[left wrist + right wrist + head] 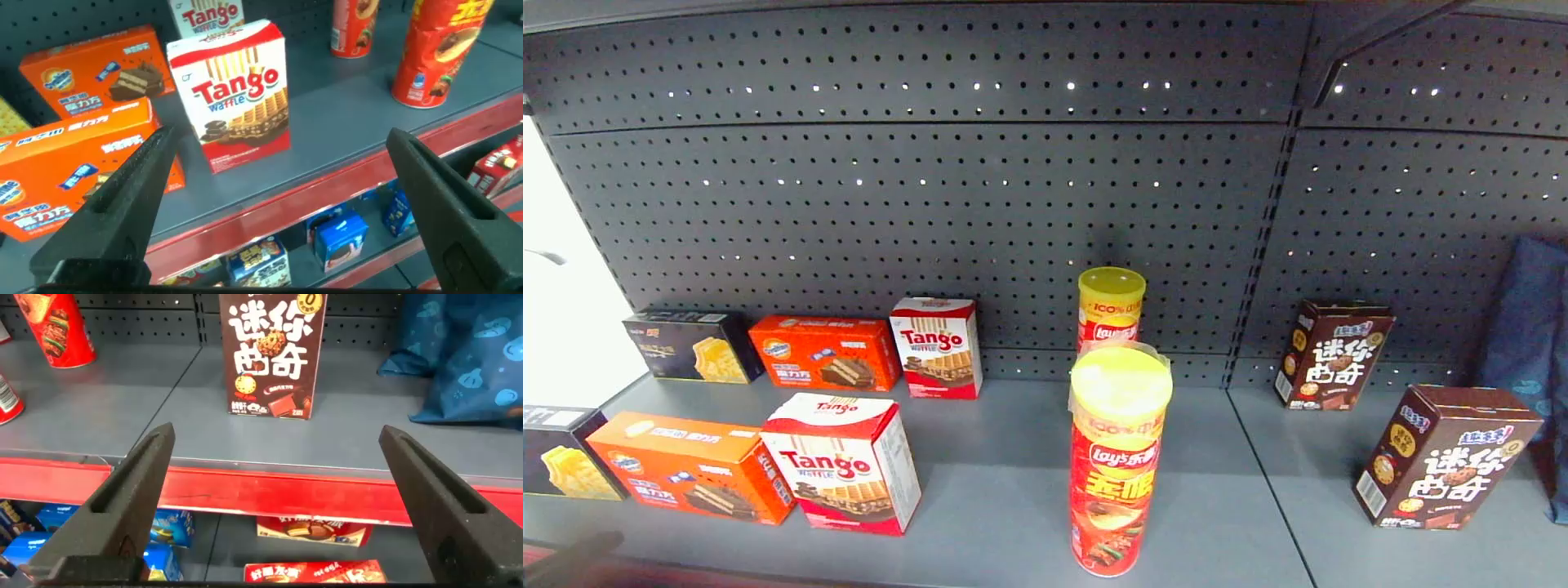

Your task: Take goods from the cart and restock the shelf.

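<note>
Both grippers gape empty before the stocked shelf (1013,457).
The left gripper (282,143) faces a red-and-white wafer box (237,94), and the right gripper (276,437) faces a brown biscuit box (272,355). A blue bag (458,359) is cut off at the edge.

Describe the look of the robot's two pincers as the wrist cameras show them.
Left pincer: two matte black fingers, long wedge-shaped bars with flat, bevelled faces that narrow toward blunt tips; plain, with no markings or cables on the parts seen. Right pincer: the same build, black tapering fingers with angular edges and a dull surface.
</note>
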